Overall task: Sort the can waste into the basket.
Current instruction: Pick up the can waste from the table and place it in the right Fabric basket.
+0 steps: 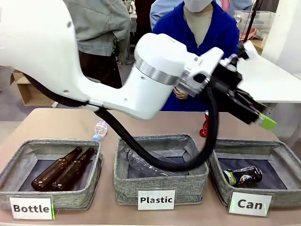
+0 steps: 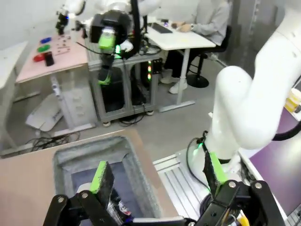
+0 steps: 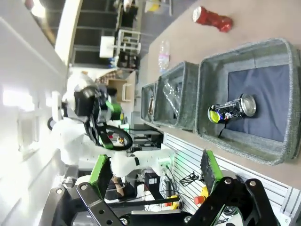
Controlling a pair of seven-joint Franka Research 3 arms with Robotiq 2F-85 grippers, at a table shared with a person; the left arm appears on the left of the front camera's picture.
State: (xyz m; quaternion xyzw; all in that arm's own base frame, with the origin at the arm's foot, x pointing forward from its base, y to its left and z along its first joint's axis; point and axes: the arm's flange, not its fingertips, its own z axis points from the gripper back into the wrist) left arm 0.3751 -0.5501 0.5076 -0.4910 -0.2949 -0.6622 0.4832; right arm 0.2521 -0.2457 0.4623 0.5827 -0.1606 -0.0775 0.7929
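Note:
The black can [image 1: 243, 175] lies on its side inside the grey basket labelled "Can" [image 1: 282, 195] at the front right. The red can [image 1: 205, 125] stands on the table behind that basket, near the person. My left gripper [image 1: 261, 117] hangs above the basket's far side, open and empty. Its wrist view looks down past the open left gripper [image 2: 157, 172] into the basket [image 2: 89, 148], with part of the black can [image 2: 120, 207] showing. My right gripper [image 3: 155, 170] is open and empty, off the table's side; beyond it are the basket [image 3: 244, 141], black can [image 3: 233, 108] and red can [image 3: 211, 19].
The "Plastic" basket [image 1: 160, 186] in the middle holds a clear bottle. The "Bottle" basket [image 1: 28, 155] on the left holds two brown bottles. A clear plastic bottle [image 1: 99, 129] lies on the table behind them. A person in blue [image 1: 202, 28] stands at the far side.

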